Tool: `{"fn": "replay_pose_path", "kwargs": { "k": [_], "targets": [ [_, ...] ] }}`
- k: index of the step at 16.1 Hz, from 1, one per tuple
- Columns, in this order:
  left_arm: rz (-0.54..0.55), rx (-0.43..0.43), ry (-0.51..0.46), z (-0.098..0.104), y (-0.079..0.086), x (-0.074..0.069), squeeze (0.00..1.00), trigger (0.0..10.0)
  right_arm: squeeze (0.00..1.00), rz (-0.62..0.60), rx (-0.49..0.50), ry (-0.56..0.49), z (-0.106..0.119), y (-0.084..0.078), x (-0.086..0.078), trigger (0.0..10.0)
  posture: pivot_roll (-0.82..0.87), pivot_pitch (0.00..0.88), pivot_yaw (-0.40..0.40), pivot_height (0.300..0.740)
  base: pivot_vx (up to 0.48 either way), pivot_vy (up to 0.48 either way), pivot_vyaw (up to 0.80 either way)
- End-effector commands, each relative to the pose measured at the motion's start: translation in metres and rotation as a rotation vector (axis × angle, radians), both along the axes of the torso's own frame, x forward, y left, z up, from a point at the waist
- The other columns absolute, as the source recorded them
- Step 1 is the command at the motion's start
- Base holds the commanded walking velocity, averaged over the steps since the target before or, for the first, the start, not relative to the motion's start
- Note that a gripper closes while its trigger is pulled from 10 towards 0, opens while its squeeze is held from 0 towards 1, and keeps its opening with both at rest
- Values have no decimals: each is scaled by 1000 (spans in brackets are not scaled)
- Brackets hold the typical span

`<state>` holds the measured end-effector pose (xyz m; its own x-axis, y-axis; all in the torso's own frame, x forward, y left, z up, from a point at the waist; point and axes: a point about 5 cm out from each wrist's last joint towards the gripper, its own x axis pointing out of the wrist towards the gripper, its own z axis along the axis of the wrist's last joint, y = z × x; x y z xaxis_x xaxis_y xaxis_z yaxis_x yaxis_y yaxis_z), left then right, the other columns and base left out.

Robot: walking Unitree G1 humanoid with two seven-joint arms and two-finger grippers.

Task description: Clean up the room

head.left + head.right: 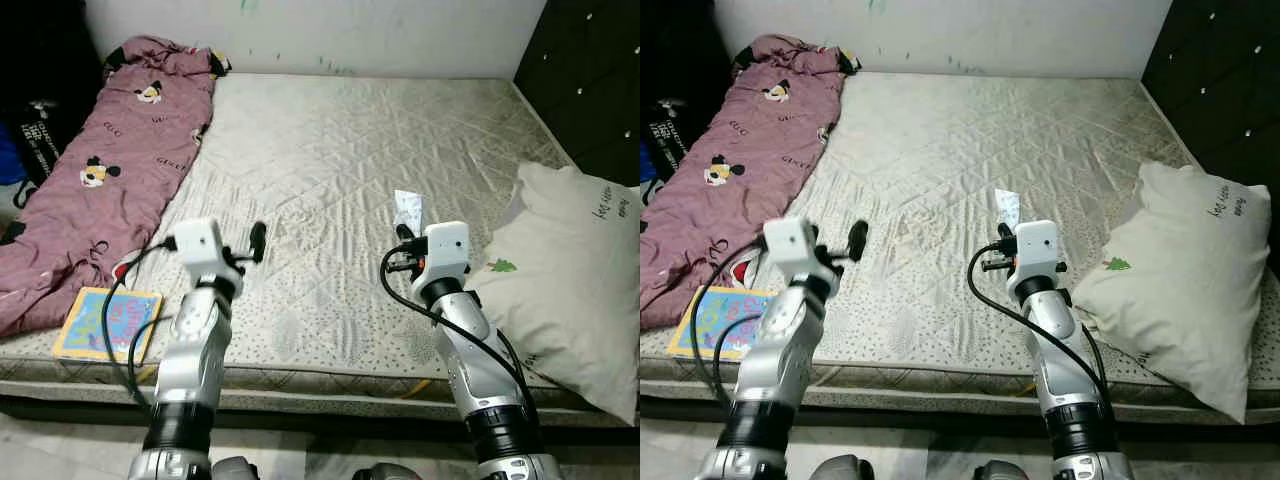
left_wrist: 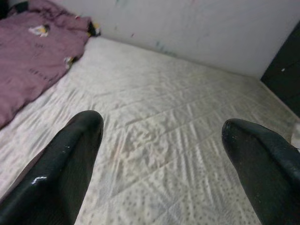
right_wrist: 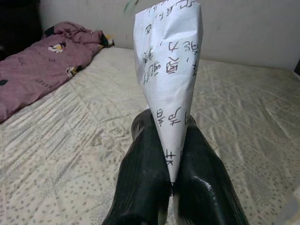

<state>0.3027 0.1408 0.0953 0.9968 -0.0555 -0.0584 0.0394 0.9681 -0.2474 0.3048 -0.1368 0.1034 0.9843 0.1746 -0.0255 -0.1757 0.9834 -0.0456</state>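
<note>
The right gripper has its two black fingers pressed together on a slip of paper, pinching the paper's narrow lower end. The paper stands up from the fingertips toward 12 o'clock, folded into a tapering strip, white with dark handwritten characters running down it; the writing is not Latin script and I cannot read it. In the head views the paper shows just past the right wrist camera housing, held over the mattress at about the middle of its near half.

The left gripper is spread wide, its two fingers well apart with bare quilted mattress between them. It hovers over the mattress near the front edge, at 9 o'clock from the right gripper.

A purple blanket lies along the mattress's left side, at 10 o'clock from the left gripper. It is printed with cartoon mouse heads and the word "GUCCI", repeated. A thin colourful book lies flat at the front left corner, just beside the blanket's near end; its cover text is too small to read. A white pillow rests at the front right, at 3 o'clock from the right gripper, with a small green tree mark and a line of cursive script that I cannot make out.
</note>
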Motion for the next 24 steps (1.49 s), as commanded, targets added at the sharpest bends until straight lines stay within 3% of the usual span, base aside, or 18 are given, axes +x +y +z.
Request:
{"fn": "replay_pose_path", "kwargs": {
  "k": [1,6,10,15,24],
  "targets": [
    [20,2,-9,4,4,-1,0,10000,0,31,0,1,3,6,3,10000,13,0,-23,740,0,0,0],
    [62,7,2,3,14,-9,0,10000,0,77,13,0,6,18,7,10000,54,0,-45,740,0,0,0],
    [48,-7,15,3,11,-9,0,10000,0,55,21,17,2,13,5,10000,41,0,-34,740,0,0,0],
    [16,-16,22,5,7,-6,0,10000,0,40,29,19,2,11,3,10000,22,0,-13,740,0,0,-561],
    [-2,11,9,8,9,-5,0,10000,0,50,43,18,2,16,4,10000,34,0,-7,740,0,359,0]
  ]
}}
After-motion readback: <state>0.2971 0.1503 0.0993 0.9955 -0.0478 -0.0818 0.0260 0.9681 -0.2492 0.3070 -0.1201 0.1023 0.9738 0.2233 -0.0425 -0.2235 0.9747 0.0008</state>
